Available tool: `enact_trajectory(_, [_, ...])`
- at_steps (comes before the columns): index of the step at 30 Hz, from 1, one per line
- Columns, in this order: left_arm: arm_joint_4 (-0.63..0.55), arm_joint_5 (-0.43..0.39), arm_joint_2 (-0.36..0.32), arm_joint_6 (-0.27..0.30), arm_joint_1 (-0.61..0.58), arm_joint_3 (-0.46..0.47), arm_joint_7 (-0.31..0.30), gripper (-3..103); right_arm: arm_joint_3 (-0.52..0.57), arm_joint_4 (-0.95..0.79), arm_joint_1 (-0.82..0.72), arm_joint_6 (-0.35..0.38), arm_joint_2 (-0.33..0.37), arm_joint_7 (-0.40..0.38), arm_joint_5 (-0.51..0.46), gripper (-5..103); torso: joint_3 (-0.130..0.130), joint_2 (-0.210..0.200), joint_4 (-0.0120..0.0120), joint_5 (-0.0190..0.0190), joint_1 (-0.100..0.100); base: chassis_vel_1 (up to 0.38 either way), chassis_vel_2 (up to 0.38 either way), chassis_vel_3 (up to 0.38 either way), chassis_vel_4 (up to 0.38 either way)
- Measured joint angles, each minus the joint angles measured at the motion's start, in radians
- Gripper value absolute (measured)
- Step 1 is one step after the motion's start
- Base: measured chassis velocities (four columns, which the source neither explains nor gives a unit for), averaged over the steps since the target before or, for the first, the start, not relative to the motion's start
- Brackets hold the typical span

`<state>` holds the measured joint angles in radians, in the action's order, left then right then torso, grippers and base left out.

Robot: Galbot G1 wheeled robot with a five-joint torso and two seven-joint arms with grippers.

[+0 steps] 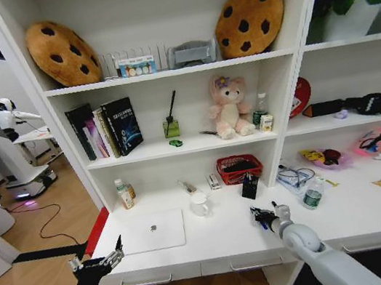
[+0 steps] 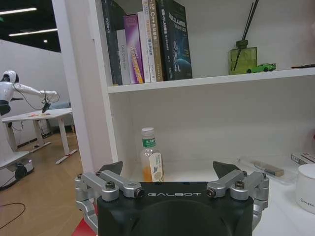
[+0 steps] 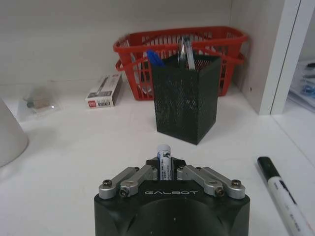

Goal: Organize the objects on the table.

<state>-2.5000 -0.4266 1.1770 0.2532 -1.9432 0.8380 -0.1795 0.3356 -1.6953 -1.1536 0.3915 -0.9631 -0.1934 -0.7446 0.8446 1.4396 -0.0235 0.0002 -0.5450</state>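
Note:
My right gripper (image 1: 262, 216) (image 3: 164, 168) hovers low over the white table (image 1: 219, 239), shut on a pen (image 3: 164, 158) with a white label that sticks out between its fingers. Just beyond it stands the black mesh pen holder (image 1: 249, 187) (image 3: 185, 96), holding a blue pen (image 3: 154, 58) and a clear one (image 3: 186, 49). A black-and-white marker (image 3: 284, 195) lies on the table beside the gripper. The silver laptop (image 1: 152, 231) lies shut at the table's left. My left gripper (image 1: 106, 260) (image 2: 171, 169) hangs open off the table's front left corner. The green toy car (image 1: 176, 143) (image 2: 261, 67) sits on the shelf above.
A red mesh basket (image 1: 239, 168) (image 3: 147, 45) stands behind the pen holder, a white mug (image 1: 200, 204) beside the laptop, a small bottle (image 1: 123, 194) (image 2: 150, 161) at the back left. A small box (image 3: 104, 90) lies near the basket. The shelf upright (image 3: 278, 54) closes the right side.

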Motion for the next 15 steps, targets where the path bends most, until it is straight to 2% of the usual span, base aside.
enact_trajectory(3, [0.0,0.0,0.0,0.0,0.0,0.0,0.0,100,0.021,-0.033,-0.002,-0.033,0.006,0.025,0.032,12,0.0,0.0,0.0001,-0.0001,0.0,0.0,0.0,0.0,0.0])
enact_trajectory(6, [0.0,0.0,0.0,0.0,0.0,0.0,0.0,100,0.058,-0.094,-0.002,-0.158,0.02,0.1,0.115,12,0.0,0.0,0.0,-0.0004,0.0,0.0,0.0,0.0,0.0])
enact_trajectory(7, [0.0,0.0,0.0,0.0,0.0,0.0,0.0,100,0.058,-0.094,-0.002,-0.158,0.02,0.1,0.115,12,0.0,0.0,0.0,-0.0004,0.0,0.0,0.0,0.0,0.0])
enact_trajectory(9, [0.0,0.0,0.0,0.0,0.0,0.0,0.0,100,0.071,-0.075,0.023,-0.278,0.016,0.144,0.193,12,0.0,0.0,0.0,-0.0004,0.0,0.0,0.0,0.0,0.0])
enact_trajectory(10, [0.0,0.0,0.0,0.0,0.0,0.0,0.0,100,0.071,-0.075,0.023,-0.278,0.016,0.144,0.193,12,0.0,0.0,0.0,-0.0004,0.0,0.0,0.0,0.0,0.0])
enact_trajectory(11, [0.0,0.0,0.0,0.0,0.0,0.0,0.0,100,0.073,-0.041,0.044,-0.343,0.007,0.158,0.225,12,0.0,0.0,0.0,-0.0005,0.0,0.0,0.0,0.0,0.0])
enact_trajectory(12, [0.0,0.0,0.0,0.0,0.0,0.0,0.0,100,0.072,-0.02,0.056,-0.378,0.002,0.162,0.238,12,0.0,0.0,0.0,-0.0003,0.0,0.0,0.0,0.0,0.0])
enact_trajectory(13, [0.0,0.0,0.0,0.0,0.0,0.0,0.0,100,0.061,0.046,0.09,-0.468,-0.014,0.167,0.27,12,0.0,0.0,-0.0001,-0.0002,0.0,0.0,0.0,0.0,0.0])
enact_trajectory(14, [0.0,0.0,0.0,0.0,0.0,0.0,0.0,100,0.061,0.046,0.09,-0.468,-0.014,0.167,0.27,12,0.0,0.0,-0.0001,-0.0002,0.0,0.0,0.0,0.0,0.0])
enact_trajectory(15, [0.0,0.0,0.0,0.0,0.0,0.0,0.0,100,0.052,0.118,0.127,-0.544,-0.035,0.168,0.307,12,0.0,0.0,0.0,0.0,0.0,0.0,0.0,0.0,0.0])
